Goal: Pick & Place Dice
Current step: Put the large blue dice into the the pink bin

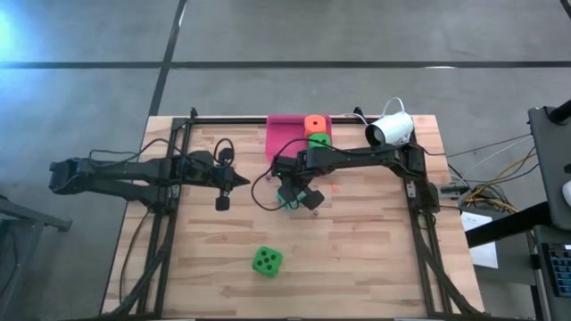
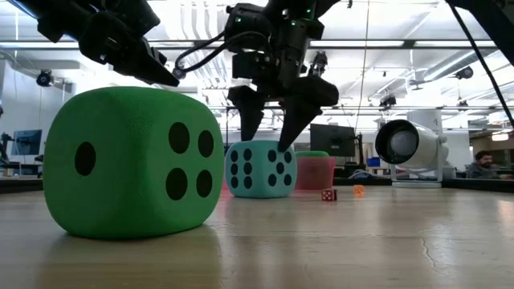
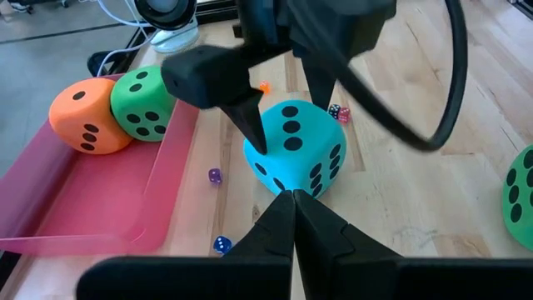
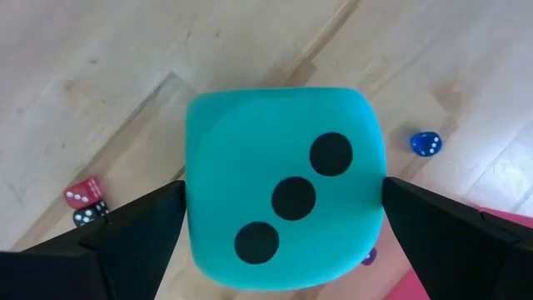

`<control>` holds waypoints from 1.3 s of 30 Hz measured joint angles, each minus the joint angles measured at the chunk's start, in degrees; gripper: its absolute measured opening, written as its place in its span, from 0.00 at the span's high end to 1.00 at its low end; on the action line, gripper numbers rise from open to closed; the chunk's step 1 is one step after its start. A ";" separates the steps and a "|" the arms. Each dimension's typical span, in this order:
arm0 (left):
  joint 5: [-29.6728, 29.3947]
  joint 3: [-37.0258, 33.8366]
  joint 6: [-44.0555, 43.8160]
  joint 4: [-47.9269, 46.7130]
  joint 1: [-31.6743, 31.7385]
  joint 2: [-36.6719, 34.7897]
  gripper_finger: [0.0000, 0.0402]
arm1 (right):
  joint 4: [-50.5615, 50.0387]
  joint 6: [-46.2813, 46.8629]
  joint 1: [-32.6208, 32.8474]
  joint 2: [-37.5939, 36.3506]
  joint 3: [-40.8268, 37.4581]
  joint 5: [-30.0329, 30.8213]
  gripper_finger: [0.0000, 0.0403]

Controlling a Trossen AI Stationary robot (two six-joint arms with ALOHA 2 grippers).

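The teal die (image 4: 283,179) rests on the table by its bottom face, three pips up, just in front of the pink tray (image 1: 285,143). My right gripper (image 2: 267,143) hangs over it, pointing down and open, one finger on each side of its top (image 4: 283,221). The orange die (image 1: 314,123) and one green die (image 1: 319,139) lie one behind the other in the tray's right half. The other green die (image 1: 267,261) sits alone near the table's near edge. My left gripper (image 1: 239,183) is shut, hovering left of the teal die and aimed at it (image 3: 293,208). My right gripper has its fingers (image 4: 141,229) close against two opposite side faces of the teal die (image 4: 200,192), coming from above. I cannot tell whether the fingers touch it. The die stands flat on the table.
Several tiny hard dice lie scattered round the teal die: red (image 4: 81,193), black (image 4: 90,214), blue (image 4: 426,143), purple (image 3: 214,176). A white camera (image 1: 391,129) stands at the far right of the table. The tray's left half is bare. Black frame rails run along both table sides.
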 joint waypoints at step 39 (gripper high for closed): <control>0.17 0.01 -1.53 -0.05 -0.01 -0.02 0.98 | -8.20 7.38 0.20 11.74 10.17 -0.24 0.02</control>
